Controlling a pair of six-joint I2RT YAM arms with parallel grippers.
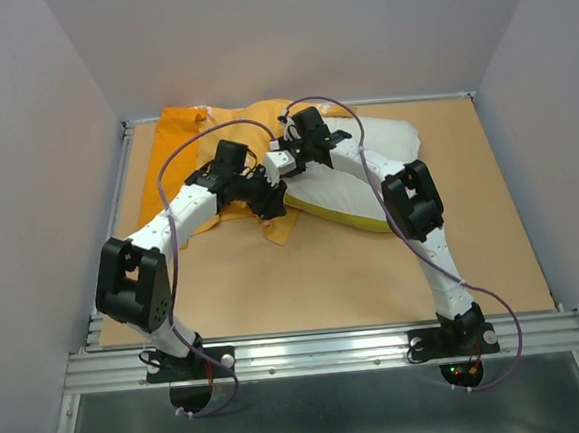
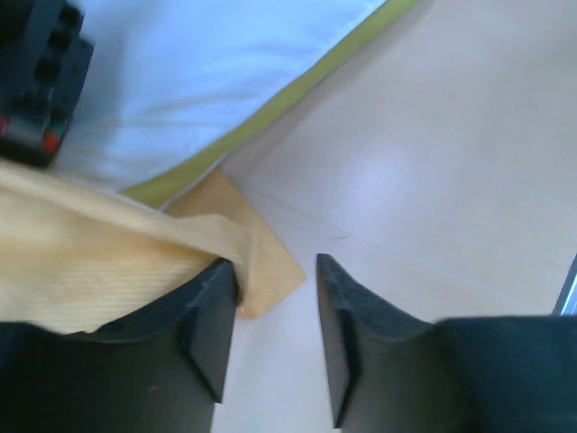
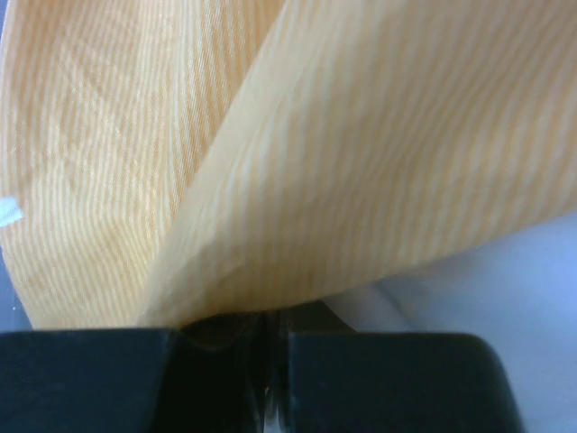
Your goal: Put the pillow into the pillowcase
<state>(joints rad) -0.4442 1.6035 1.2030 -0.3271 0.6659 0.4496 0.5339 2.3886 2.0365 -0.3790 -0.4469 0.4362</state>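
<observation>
The pillowcase (image 3: 270, 135) was matt orange-yellow cloth with a fine ribbed weave. The pillow (image 2: 225, 63) was smooth white cloth; the table (image 2: 433, 153) was smooth with a faint sheen, the left claw (image 2: 276, 302) matt black plastic.

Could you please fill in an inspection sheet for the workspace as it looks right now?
Surface: tan table, flat, with no spills seen.
Job's things: the white pillow lies at the far side, mostly uncovered. The orange pillowcase is bunched against its left end in the top view.
Clutter: nothing seen.
Hands: the left hand is open, with pillowcase fabric draped over one finger and a corner lying on the table beyond the gap. The right hand is shut on a fold of the pillowcase.
Cables: purple cables loop freely over both arms, and no snag is seen.
Surroundings: plain walls on three sides and a metal rail at the near edge.
</observation>
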